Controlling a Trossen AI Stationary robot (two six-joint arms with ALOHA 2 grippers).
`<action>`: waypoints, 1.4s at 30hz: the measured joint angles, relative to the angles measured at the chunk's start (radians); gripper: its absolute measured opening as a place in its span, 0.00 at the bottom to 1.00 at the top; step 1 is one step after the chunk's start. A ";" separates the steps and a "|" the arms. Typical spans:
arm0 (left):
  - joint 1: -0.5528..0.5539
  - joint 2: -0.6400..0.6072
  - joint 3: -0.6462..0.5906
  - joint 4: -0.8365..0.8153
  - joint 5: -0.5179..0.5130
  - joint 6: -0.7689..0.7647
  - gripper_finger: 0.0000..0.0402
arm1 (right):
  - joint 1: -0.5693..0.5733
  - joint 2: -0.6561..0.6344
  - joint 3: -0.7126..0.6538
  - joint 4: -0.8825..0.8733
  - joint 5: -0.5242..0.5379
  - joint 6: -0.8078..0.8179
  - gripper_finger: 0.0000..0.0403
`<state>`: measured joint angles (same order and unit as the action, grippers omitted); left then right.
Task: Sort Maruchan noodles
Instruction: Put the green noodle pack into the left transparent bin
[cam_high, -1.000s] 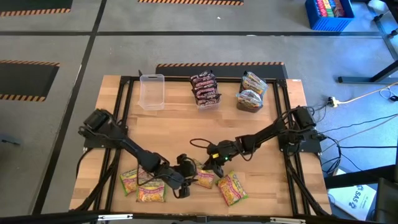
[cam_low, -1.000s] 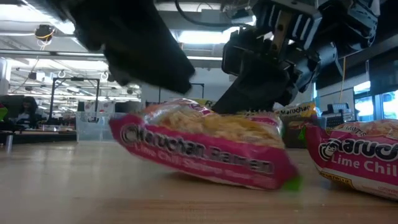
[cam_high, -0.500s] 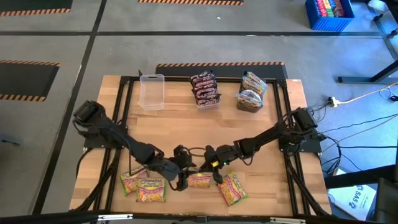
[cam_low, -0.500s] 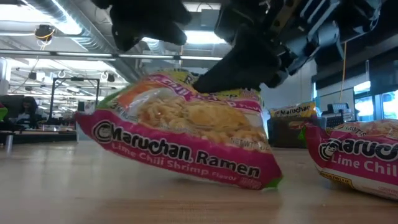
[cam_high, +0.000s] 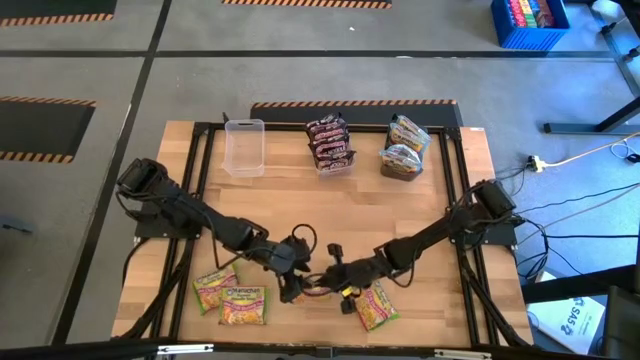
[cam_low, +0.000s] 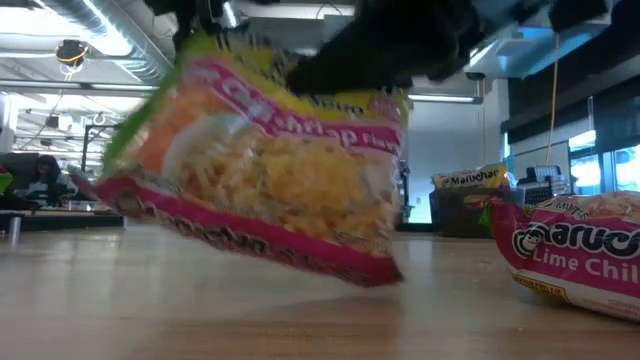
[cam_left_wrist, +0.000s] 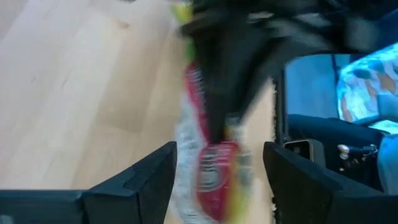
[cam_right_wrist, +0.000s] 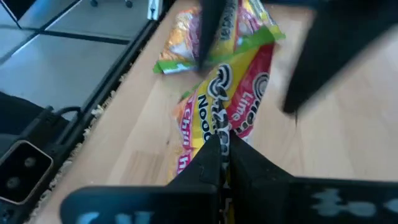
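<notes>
High view shows a big wooden table (cam_high: 340, 205) with a black frame around it, and two dark arms reaching in toward the front middle. At the far edge sit three tubs in a row: a clear empty-looking tub (cam_high: 244, 146), a middle tub (cam_high: 331, 144) filled with dark maroon packets, and a dark grey tub (cam_high: 404, 150) with more packets in it. Near the front left lie two lime packets (cam_high: 229, 295), just beside each other, flat on the wood. One more flat packet (cam_high: 375, 306) lies at the front, just right of the middle. Between these, one noodle packet (cam_low: 262, 166) hangs tilted with its low corner near the table, pink along its edge with green and yellow on it. The right gripper (cam_right_wrist: 222, 148) has its two fingers pressed tight together on one edge of this packet, so it holds the packet up. The left gripper (cam_left_wrist: 217, 163) is just on the other side of the same packet, with its two fingers spread wide and the packet between them, and the fingers do not seem to squeeze it. In the low view another lime packet (cam_low: 570, 250) rests on the table off to the right, well apart from the lifted one.
</notes>
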<state>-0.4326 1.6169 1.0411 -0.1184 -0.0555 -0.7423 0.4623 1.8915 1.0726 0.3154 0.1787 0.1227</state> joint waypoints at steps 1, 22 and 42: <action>0.003 0.000 0.000 -0.013 0.008 -0.009 0.58 | 0.000 0.000 0.014 -0.018 0.006 -0.007 0.00; -0.009 0.109 0.000 0.003 0.047 -0.015 0.58 | -0.011 0.003 0.125 -0.187 0.028 0.005 0.01; -0.149 0.189 -0.001 -0.012 -0.086 -0.185 0.58 | -0.017 0.002 0.098 -0.533 0.053 0.239 0.07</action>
<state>-0.5811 1.8062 1.0405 -0.1305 -0.1416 -0.9277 0.4454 1.8935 1.1702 -0.2174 0.2313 0.3617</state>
